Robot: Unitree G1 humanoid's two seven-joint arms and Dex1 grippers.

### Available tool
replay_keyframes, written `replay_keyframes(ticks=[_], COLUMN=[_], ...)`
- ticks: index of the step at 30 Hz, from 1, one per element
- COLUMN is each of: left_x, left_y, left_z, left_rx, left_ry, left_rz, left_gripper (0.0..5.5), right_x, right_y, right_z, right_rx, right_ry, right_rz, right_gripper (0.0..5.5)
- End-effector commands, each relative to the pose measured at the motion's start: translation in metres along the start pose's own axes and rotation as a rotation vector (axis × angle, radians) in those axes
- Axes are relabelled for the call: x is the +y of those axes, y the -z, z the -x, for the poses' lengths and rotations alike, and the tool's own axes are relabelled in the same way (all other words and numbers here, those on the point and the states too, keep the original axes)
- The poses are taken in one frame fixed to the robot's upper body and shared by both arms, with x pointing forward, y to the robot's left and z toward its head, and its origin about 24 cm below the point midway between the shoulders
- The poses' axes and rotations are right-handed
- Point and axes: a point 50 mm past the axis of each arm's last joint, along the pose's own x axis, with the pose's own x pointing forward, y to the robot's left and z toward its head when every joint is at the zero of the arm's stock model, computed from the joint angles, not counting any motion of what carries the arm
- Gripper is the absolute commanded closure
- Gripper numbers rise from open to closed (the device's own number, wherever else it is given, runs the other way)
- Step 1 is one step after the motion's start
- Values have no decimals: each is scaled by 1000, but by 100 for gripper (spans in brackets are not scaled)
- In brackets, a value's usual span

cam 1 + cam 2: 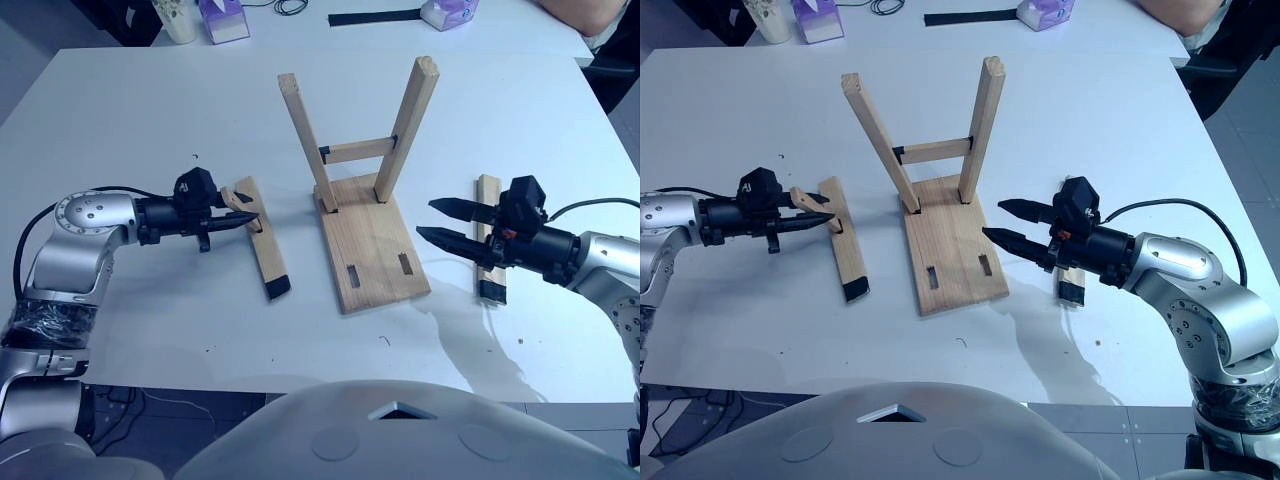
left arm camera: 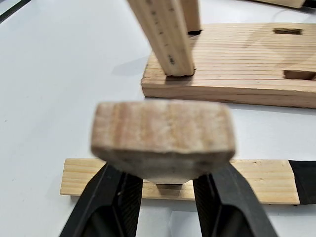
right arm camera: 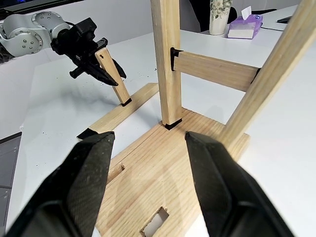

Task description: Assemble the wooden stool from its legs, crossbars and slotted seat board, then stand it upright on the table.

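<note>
Left gripper [image 1: 232, 218] is clamped on a short crossbar [image 2: 163, 136], taken near its upper end. The bar's lower end sits in a leg [image 1: 268, 250] lying flat just left of the board [image 1: 370, 245]. Our right gripper [image 1: 426, 218] hangs with fingers apart beside the board's right edge, above a second loose leg [image 1: 487, 187]. The board lies flat on the table [image 1: 120, 120]. Two uprights [image 1: 308, 130] stand in its far slots, tied by a rail [image 1: 358, 150], and the near slots [image 1: 355, 275] are bare. We judge the wood light, stiff and dry, so a firm pinch should hold. We would grip each leg close to its joint end, as pegs bind when tilted and the standing pair looks easy to topple.
</note>
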Motion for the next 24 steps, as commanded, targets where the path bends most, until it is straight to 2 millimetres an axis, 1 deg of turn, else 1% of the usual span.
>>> replay_keyframes(ticks=[1, 2, 5, 9, 12, 14, 16, 20, 22, 24], left_x=[3, 5, 5, -5, -13, -15, -16, -17, -18, -22], left_y=[19, 20, 22, 37, 45, 48, 50, 47, 37, 21], left_z=[-5, -6, -9, -17, -17, -16, -12, 0, 9, 18], left_rx=[79, 67, 51, 49, 45, 42, 22, -22, -78, -160], left_ry=[-57, -76, -93, -101, -92, -93, -100, -133, -161, -160], left_rz=[140, 180, 223, 246, 249, 245, 264, 275, 280, 282], left_gripper=[419, 383, 344, 279, 230, 203, 198, 198, 198, 198], right_x=[0, -1, -1, -1, -2, -4, -4, -6, -7, -7], right_y=[-1, 0, 0, 4, 5, 5, 6, 6, 5, 5], right_z=[-2, -3, -3, -4, -4, -4, -4, -3, -2, 0], right_rx=[2, 3, 7, 19, 26, 30, 32, 36, 36, 36], right_ry=[-2, -3, -7, -10, -13, -9, -8, -8, -7, -3], right_rz=[18, 19, 19, 15, 17, 20, 25, 36, 39, 42], right_gripper=[286, 286, 286, 286, 286, 286, 286, 286, 286, 286])
